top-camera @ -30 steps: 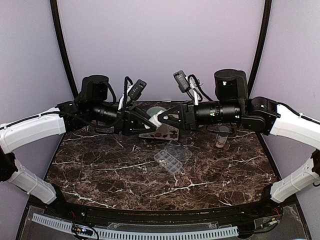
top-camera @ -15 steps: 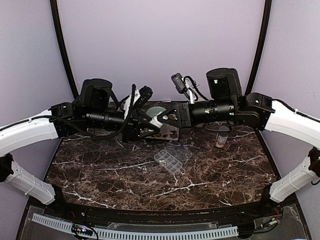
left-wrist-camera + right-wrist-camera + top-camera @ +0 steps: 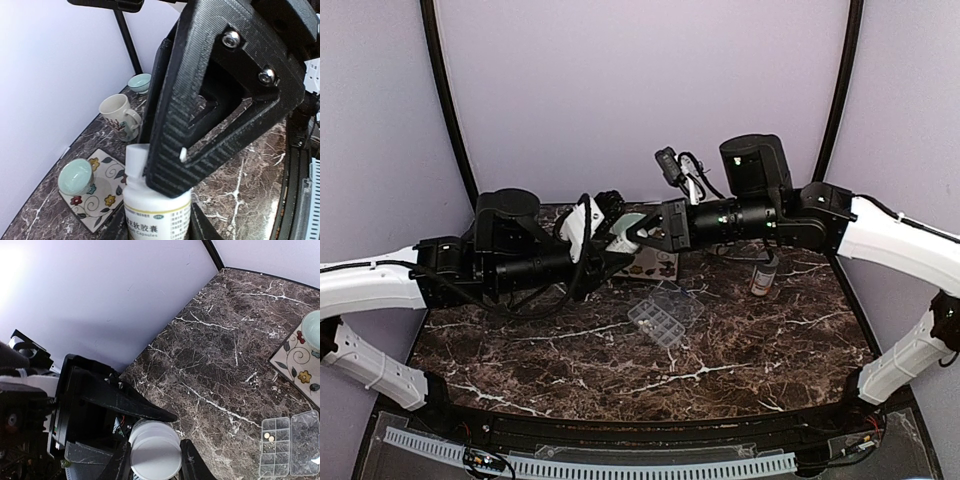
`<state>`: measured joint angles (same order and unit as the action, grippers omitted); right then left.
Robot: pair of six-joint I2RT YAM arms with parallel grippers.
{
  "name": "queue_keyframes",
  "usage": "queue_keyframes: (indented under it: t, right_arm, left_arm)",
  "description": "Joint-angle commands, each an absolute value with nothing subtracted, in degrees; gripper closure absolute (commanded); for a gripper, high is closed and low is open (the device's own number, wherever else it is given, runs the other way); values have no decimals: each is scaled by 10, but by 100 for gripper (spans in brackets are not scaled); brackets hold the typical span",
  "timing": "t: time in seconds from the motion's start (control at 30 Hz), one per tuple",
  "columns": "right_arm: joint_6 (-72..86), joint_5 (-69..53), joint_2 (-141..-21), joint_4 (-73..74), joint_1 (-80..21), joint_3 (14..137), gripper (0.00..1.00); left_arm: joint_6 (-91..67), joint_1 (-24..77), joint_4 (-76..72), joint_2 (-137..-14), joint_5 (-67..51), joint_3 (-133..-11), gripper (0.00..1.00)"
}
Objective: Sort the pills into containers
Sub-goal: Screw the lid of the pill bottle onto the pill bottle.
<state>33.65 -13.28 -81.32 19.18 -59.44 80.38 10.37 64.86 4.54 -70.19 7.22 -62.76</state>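
Observation:
A small white bottle [image 3: 157, 207] with a printed label hangs above the table. My left gripper [image 3: 157, 222] is shut on its body, and my right gripper [image 3: 155, 455] is shut on its white cap [image 3: 155, 452]. In the top view the two grippers meet over the back of the table, left gripper [image 3: 605, 237] against right gripper [image 3: 638, 232]. The clear pill box [image 3: 665, 316] lies open mid-table. Two pale pills [image 3: 269, 437] sit in one of its compartments [image 3: 276, 447]. The box's lid [image 3: 305, 442] lies flat beside them.
A white bottle [image 3: 763, 272] stands at the right rear. A floral tile tray [image 3: 106, 190] holds a teal cup [image 3: 75, 176]. To the right of it are a patterned mug [image 3: 117, 115] and a small teal bowl [image 3: 139, 81]. Walls close in the back and both sides.
The left arm has swung lower and nearer, and the right arm has stretched further left. The bottle between them has shifted slightly left and up. Both grips are unchanged.

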Motion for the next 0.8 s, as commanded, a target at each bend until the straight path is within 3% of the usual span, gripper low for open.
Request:
queue_keyframes:
  t: [0.0,0.27,0.53,0.77]
  right_arm:
    - [354,-116,-853,182,-592,821,100]
    - [359,-104,-853,183,-592,821,100]
    - [347,-93,-814,151,-592,798,63]
    - [330,-85,-769,127,-596,769,48]
  left_arm:
    - [177,713,-127,-690,154,-617,100]
    - [177,731,-155,-698,196,-609,100]
    - [133,714,-122,-676,171,-606,100]
    - [100,690,-93,-663,148,-600,100]
